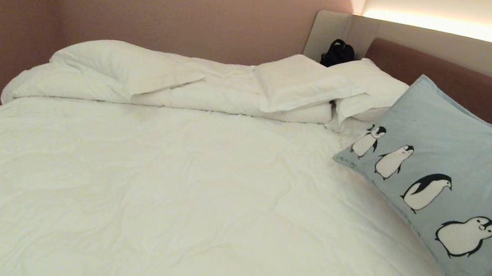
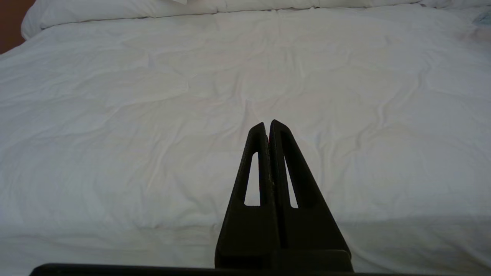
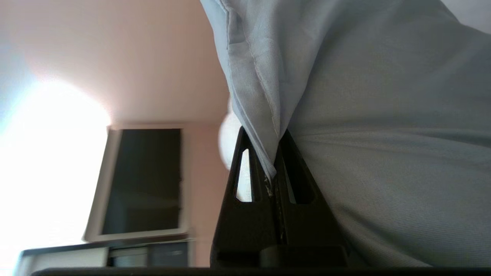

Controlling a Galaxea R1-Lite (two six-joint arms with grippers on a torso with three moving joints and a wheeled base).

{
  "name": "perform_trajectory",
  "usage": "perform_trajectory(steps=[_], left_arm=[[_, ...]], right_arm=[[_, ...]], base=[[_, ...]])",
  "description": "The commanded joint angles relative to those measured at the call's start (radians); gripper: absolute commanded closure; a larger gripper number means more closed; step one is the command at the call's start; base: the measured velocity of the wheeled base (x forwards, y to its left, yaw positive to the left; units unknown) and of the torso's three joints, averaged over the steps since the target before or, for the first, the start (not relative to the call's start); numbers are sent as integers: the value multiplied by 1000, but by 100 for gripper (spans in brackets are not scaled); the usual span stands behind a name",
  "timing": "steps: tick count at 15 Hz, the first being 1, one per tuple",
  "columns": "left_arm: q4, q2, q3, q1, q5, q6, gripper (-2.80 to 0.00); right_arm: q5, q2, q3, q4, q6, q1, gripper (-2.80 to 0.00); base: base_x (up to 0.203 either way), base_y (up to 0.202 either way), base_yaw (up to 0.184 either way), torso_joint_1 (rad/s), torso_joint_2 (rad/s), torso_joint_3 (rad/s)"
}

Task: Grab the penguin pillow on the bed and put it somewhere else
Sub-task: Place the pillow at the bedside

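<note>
Penguin pillow (image 1: 460, 157): light blue-grey, lifted and tilted at the right side of the bed, in front of the brown headboard (image 1: 458, 78). Its long axis runs from the headboard end down toward the near right edge. The row of penguins follows the lower edge.
Right gripper (image 3: 273, 163): fingers closed tight on a seamed edge of the pillow's fabric; only a dark part of it shows at the far right in the head view.
Left gripper (image 2: 267, 123): fingers pressed together, holding nothing, above the white duvet.
Bed (image 1: 168, 195): wrinkled white duvet; white pillows (image 1: 304, 83) heaped along the far side.
Black bag (image 1: 337, 52): in the corner behind the white pillows.
</note>
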Motion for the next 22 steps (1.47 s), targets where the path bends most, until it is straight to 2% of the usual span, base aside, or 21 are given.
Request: perform_trajectory(steps=[1,6,9,11,15,22], left_arm=[[0,0,0,0,0,0,0],[0,0,0,0,0,0,0],[0,0,0,0,0,0,0],[0,0,0,0,0,0,0],[0,0,0,0,1,0,0],[0,0,0,0,0,0,0]], right_arm=[[24,24,33,-283,224,-14,0],[36,68,168,-654,393,-32,0],[61,80,215,-829,564,-50,0],[72,70,217,-872,648,-57,0],[74,32,214,-899,739,-68,0],[94,7,256,-889,750,-73,0]], base=[[0,0,0,0,0,0],[0,0,0,0,0,0],[0,0,0,0,0,0],[0,0,0,0,0,0],[0,0,0,0,0,0],[0,0,0,0,0,0]])
